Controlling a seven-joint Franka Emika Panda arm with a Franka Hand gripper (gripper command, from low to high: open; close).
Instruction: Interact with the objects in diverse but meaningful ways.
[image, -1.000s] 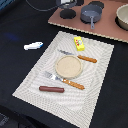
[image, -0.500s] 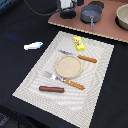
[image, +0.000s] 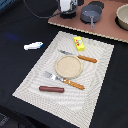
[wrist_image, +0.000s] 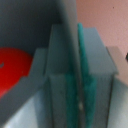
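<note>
My claw (wrist_image: 75, 75): the wrist view is filled by my own grey finger blocks and teal pads (wrist_image: 85, 75), pressed close around a thin dark grey edge that runs between them. That edge looks like the wall of the dark grey pot, though it is too blurred to name for sure. So: fingers drawn nearly together, clamped on a thin rim.

Just beside my fingers in the wrist view, a red round tomato (wrist_image: 12, 70), blurred, lying against grey.

Exterior view: my arm's end (image: 67, 6) sits at the top edge of the picture, over the brown board (image: 107, 27). My fingers themselves do not show there. On that board, toward the exterior view's right of my arm, a dark grey pan (image: 91, 13) with a handle.

On the black table (image: 15, 60) lies the pale woven mat (image: 95, 95). On it:
- 1 tan round plate (image: 68, 66), about centre.
- 1 yellow block (image: 79, 44), near the mat's far edge.
- 1 orange-handled knife (image: 80, 57), just beyond the plate.
- 1 orange-handled fork (image: 65, 81), touching the plate's near rim.
- 1 brown sausage stick (image: 52, 89), near the fork, apart from it.

Off the mat, toward the exterior view's left: 1 white-and-blue fish (image: 33, 46) on the bare table.
</note>
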